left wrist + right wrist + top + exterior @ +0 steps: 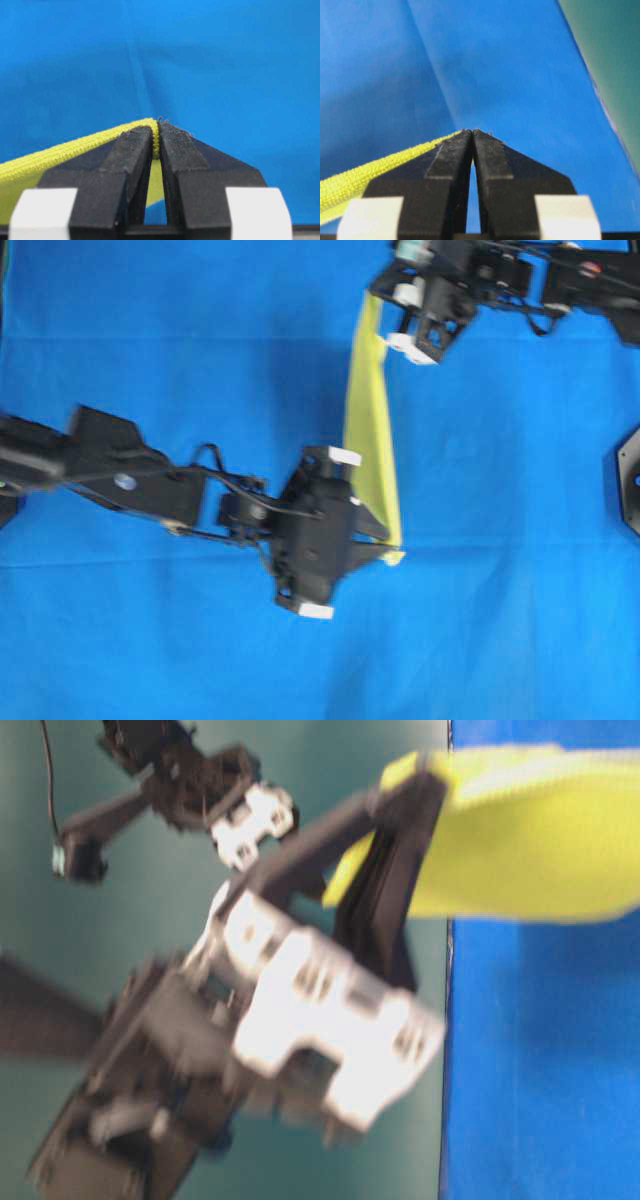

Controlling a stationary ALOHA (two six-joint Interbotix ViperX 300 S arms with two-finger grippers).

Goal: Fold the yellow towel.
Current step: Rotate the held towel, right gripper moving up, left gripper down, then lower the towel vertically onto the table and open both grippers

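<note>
Jaws of left gripper (156,135) and right gripper (472,134) both pinched on yellow towel (372,430) corners, stretched above blue cloth (200,330).

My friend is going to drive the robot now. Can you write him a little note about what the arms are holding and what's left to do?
Left end effector: shut on a corner of the yellow towel.
Right end effector: shut on another corner of the same edge.
The towel hangs stretched between the two arms, lifted above the blue cloth that covers the table.
Done: both corners gripped and raised.
Left: carry the held edge across, lay it onto the opposite edge, release, and probably repeat for a neater fold.
</note>
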